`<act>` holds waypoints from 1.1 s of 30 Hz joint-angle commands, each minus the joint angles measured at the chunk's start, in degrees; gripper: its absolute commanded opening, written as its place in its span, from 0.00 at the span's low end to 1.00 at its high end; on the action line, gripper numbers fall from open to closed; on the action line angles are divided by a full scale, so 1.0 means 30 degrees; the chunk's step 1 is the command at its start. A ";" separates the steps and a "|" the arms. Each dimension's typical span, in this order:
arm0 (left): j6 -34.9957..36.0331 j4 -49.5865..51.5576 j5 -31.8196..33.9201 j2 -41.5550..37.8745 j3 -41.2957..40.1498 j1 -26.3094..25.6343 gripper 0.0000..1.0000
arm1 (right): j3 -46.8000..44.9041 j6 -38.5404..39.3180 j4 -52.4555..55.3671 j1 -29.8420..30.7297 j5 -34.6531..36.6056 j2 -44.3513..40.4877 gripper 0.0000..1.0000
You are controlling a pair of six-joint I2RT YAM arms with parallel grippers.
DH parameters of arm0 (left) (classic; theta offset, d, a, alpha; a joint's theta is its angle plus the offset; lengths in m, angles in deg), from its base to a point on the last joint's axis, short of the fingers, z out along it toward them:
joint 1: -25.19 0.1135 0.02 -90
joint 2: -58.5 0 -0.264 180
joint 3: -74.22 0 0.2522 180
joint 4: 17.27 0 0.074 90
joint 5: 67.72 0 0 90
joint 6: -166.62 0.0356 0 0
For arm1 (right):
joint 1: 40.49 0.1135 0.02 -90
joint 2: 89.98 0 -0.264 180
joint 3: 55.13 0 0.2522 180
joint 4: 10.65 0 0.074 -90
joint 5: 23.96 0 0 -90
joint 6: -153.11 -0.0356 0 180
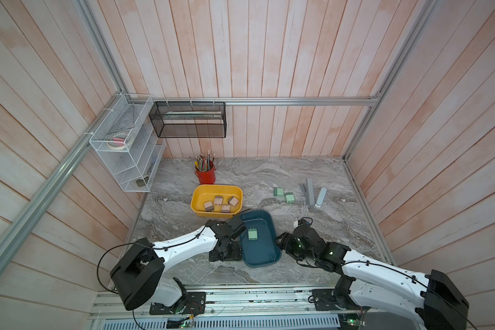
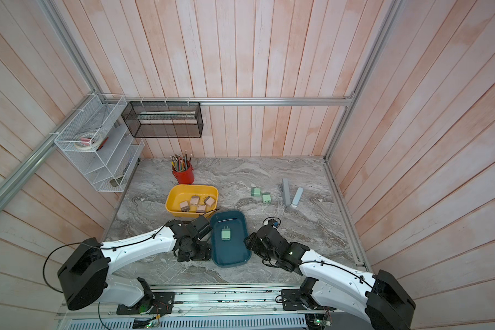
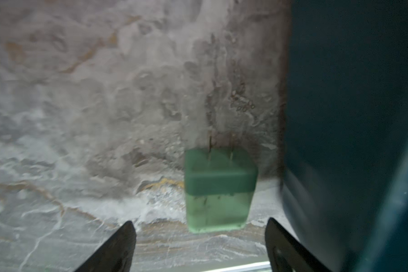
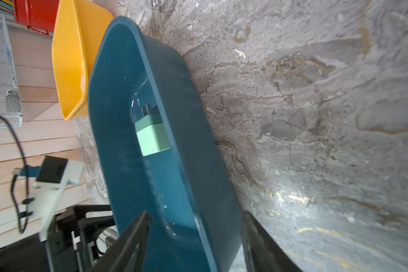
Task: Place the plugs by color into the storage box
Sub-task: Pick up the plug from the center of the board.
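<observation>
A blue bin (image 1: 265, 257) (image 2: 232, 257) near the front holds one mint green plug (image 1: 252, 234) (image 4: 152, 135). Behind it, a yellow bin (image 1: 200, 197) holds several pinkish-tan plugs (image 1: 218, 201). Two more green plugs (image 1: 278, 191) (image 1: 289, 197) lie on the table at the right. My left gripper (image 3: 200, 221) (image 1: 225, 255) is open beside the blue bin's left wall (image 3: 351, 117). A green plug (image 3: 218, 188) stands on the table just past its fingertips, prongs pointing away, hidden in both top views. My right gripper (image 4: 196, 213) (image 1: 280, 240) straddles the blue bin's right wall, part open.
Two grey sticks (image 1: 310, 191) (image 1: 320, 197) lie to the right of the loose green plugs. A red cup of pencils (image 1: 206, 174) stands behind the yellow bin. A white wire rack (image 1: 126, 154) and a black mesh basket (image 1: 187, 120) hang at the back left.
</observation>
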 commanded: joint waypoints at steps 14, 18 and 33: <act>0.0282 -0.1348 0.0509 0.2173 -0.0323 0.0057 0.55 | -0.1393 -0.1174 0.1257 0.0112 0.1036 -0.2660 0.65; 0.0553 -0.1420 0.0626 0.2576 -0.0039 0.0055 0.49 | -0.1066 -0.0745 0.1096 0.0108 0.0760 -0.1940 0.65; 0.2459 -0.1563 0.1036 0.3678 0.0873 0.0205 0.56 | -0.0845 -0.0318 0.0973 0.0115 0.0433 -0.1420 0.65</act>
